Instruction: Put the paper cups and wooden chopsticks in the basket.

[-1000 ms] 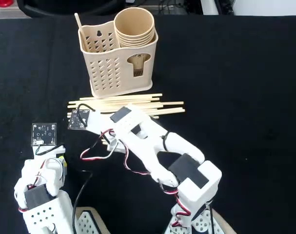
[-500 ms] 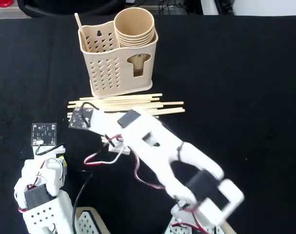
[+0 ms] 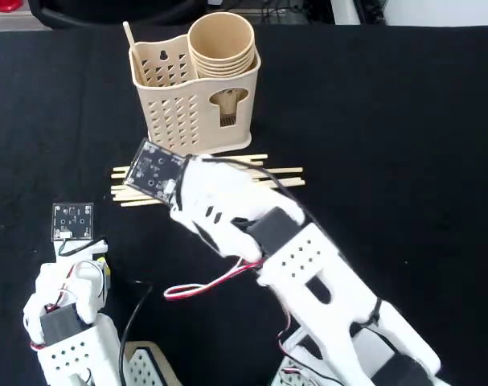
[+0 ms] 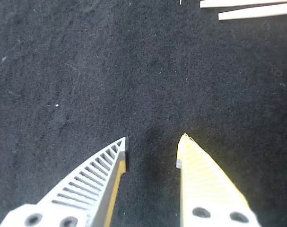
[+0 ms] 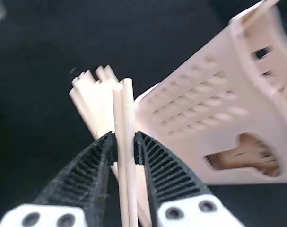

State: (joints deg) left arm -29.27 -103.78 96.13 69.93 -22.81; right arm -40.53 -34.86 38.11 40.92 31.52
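Right gripper [image 5: 125,138] clamped on a pair of chopsticks [image 5: 124,109] held well above the chopstick pile [image 5: 91,101], pile lying just beside the basket [image 3: 179,121], paper cups [image 3: 221,40] stacked in one compartment, left gripper [image 4: 152,142] spread open over the black table [image 3: 404,161].

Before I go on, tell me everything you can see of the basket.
The basket is beige and plastic-looking, with slotted walls and a keyhole-shaped cut-out in its front. It stands upright on the black table. It has two compartments: one holds a stack of paper cups, the other a single chopstick that leans out over the rim. The loose chopsticks lie along its base; whether they touch it is unclear.
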